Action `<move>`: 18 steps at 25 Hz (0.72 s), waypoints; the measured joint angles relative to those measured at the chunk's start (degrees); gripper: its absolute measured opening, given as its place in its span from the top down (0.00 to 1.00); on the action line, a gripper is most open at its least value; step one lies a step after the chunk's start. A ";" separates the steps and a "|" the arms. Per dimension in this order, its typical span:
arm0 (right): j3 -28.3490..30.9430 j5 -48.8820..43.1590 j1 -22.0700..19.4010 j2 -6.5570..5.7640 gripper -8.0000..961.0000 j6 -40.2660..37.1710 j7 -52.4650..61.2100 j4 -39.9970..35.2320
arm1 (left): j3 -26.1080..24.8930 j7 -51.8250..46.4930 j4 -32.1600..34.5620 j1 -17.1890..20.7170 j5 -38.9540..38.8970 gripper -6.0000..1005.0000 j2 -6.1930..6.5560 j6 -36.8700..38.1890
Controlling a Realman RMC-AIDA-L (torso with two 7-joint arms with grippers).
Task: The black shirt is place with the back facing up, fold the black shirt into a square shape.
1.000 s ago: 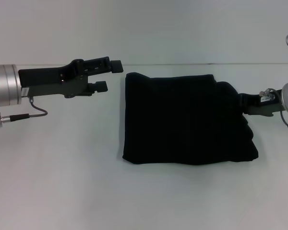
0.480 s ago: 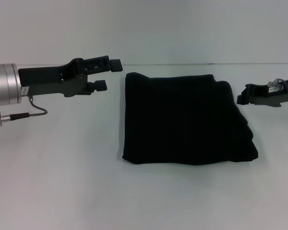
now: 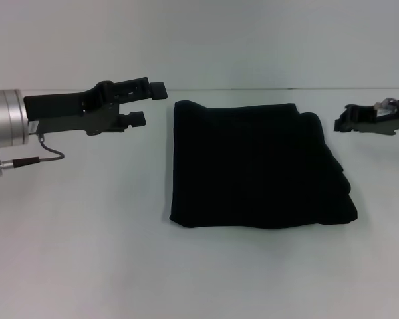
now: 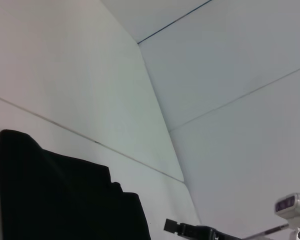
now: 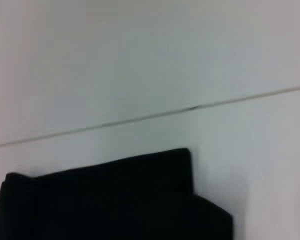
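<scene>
**Folded black shirt flanked by two free grippers**

The left gripper (image 3: 153, 103) is held above the table, its two fingers (image 3: 159, 89) parted with a clear gap between them and nothing gripped. It is pointed toward the far left corner of the black shirt (image 3: 256, 166), near that corner but apart from it. The right gripper (image 3: 341, 119) is seen at the right edge of the head view, just beside the shirt's far right corner and not touching it; whether its fingers are parted or closed cannot be told, and no fabric is seen in it.

The shirt is laid flat between the two grippers, folded into a roughly square block. Stacked layers are shown stepping outward along its right side, and its near edge is slightly rounded. No lettering is visible on the upper face. In the left wrist view the shirt (image 4: 65, 200) is seen low in the picture, with the right gripper (image 4: 182, 229) beyond it; in the right wrist view only the shirt's (image 5: 115, 200) far edge is shown.

The shirt is borne by a plain white table (image 3: 86, 252). The tabletop is continued past a thin seam beyond the shirt.
</scene>
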 joint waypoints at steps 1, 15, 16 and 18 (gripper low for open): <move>0.49 0.05 -0.04 -0.12 0.92 0.03 0.00 0.32 | 0.00 0.04 -0.01 0.05 -0.20 0.04 0.00 0.01; -1.33 -0.20 0.79 2.18 0.66 6.12 -0.52 4.38 | 0.00 0.02 -0.02 0.09 -0.58 0.04 0.00 -0.19; -1.44 -0.20 0.82 2.35 0.64 6.57 -0.53 4.57 | 0.00 0.01 -0.02 0.05 -0.58 0.04 0.00 -0.22; -1.49 -0.21 0.90 2.62 0.61 7.46 -0.53 5.24 | 0.00 -0.01 -0.02 -0.09 -0.58 0.04 0.00 -0.28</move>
